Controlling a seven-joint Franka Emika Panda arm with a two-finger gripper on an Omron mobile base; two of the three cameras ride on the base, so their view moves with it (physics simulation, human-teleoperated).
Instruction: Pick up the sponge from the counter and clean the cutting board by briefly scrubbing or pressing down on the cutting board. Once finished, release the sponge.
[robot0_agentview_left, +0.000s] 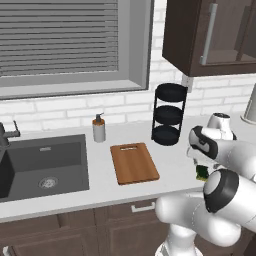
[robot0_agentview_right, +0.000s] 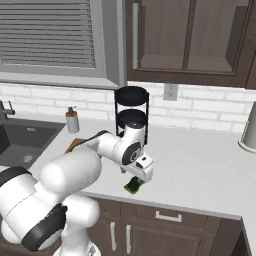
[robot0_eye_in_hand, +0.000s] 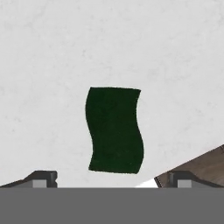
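Hovering right over the sponge (robot0_eye_in_hand: 114, 129), the gripper (robot0_eye_in_hand: 109, 178) had its jaws spread wide with nothing in them. The sponge sat on the counter (robot0_eye_in_hand: 52, 52) near the front edge, straight ahead of the hand and centered between the two fingertips (robot0_eye_in_hand: 41, 178), its long axis running along the gap rather than across it, so a straight drop looked like the play. The cutting board (robot0_agentview_left: 133, 163) lay well off toward the sink (robot0_agentview_left: 42, 165), flat on the same smooth pale top.
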